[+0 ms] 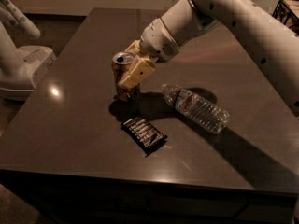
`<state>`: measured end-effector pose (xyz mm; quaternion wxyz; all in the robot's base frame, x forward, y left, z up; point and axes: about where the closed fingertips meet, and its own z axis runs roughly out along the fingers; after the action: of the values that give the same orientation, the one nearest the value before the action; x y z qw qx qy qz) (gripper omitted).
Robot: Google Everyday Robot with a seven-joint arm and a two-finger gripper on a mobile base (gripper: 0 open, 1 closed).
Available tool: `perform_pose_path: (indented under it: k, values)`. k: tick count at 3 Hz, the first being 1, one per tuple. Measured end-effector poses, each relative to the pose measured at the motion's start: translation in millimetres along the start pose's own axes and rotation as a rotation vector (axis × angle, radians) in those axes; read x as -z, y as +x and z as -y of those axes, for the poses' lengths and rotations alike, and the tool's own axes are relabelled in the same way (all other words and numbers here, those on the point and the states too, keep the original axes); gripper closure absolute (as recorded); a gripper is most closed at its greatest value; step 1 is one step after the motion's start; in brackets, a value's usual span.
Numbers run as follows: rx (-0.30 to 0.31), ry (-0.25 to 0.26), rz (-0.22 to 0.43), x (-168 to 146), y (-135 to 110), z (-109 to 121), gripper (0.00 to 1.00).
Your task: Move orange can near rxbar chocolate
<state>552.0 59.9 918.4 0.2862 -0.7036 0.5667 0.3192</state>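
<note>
The orange can (122, 63) is held upright just above the dark table (79, 125), its silver top and pull tab showing. My gripper (131, 74) is shut on the orange can, with its tan fingers (135, 73) across the can's right side. The can's base is just above the table surface. The rxbar chocolate (144, 134), a flat black wrapper with pale stripes, lies on the table just in front and to the right of the can, a short gap away. My white arm reaches in from the upper right.
A clear plastic water bottle (196, 108) lies on its side to the right of the can. A white robot base (21, 64) stands off the table's left edge. The table's front edge runs along the bottom.
</note>
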Motion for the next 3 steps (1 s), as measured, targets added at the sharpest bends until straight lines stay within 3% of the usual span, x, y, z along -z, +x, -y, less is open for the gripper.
perform_pose_path:
  k: [1, 3]
  values:
    - [0.013, -0.035, 0.011, -10, -5, -17, 0.85]
    - [-0.013, -0.012, 0.021, -22, 11, -17, 0.38]
